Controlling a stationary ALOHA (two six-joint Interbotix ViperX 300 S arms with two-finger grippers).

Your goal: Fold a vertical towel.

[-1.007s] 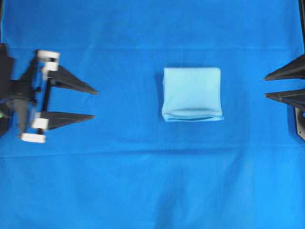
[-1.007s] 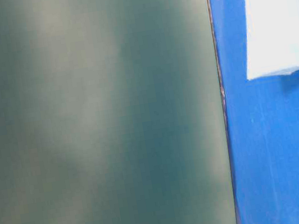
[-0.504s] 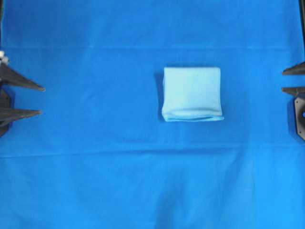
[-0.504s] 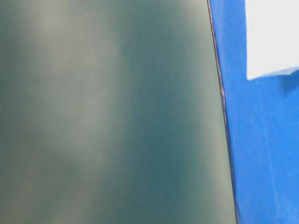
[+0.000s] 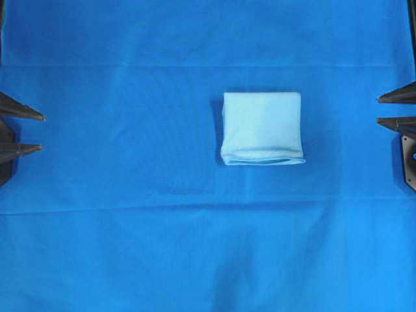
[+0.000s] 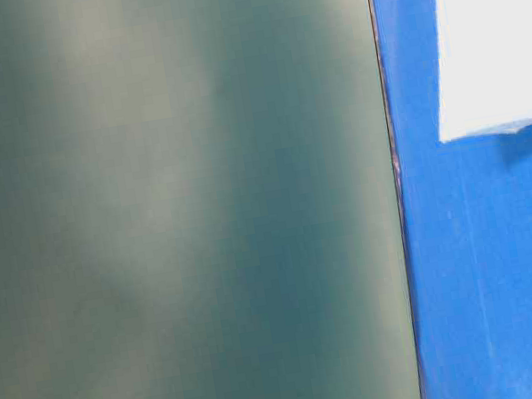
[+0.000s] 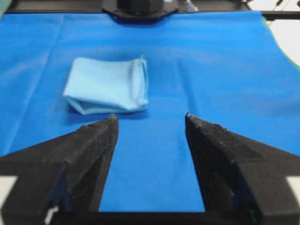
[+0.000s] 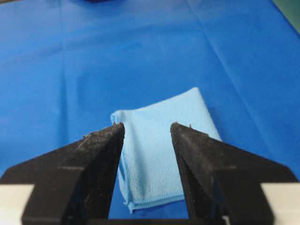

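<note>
Well apart from the folded towel (image 5: 262,128), left end effector (image 5: 29,132) and right end effector (image 5: 390,109) gape empty.

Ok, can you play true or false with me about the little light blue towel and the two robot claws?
1. The small light sky-blue microfibre towel lies folded on the big deep royal-blue cloth. True.
2. The left gripper is holding the towel. False: it is open, at the left edge, holding nothing.
3. The right gripper is open. True.
4. A red cup stands beside the towel. False: only cloth surrounds it.
</note>
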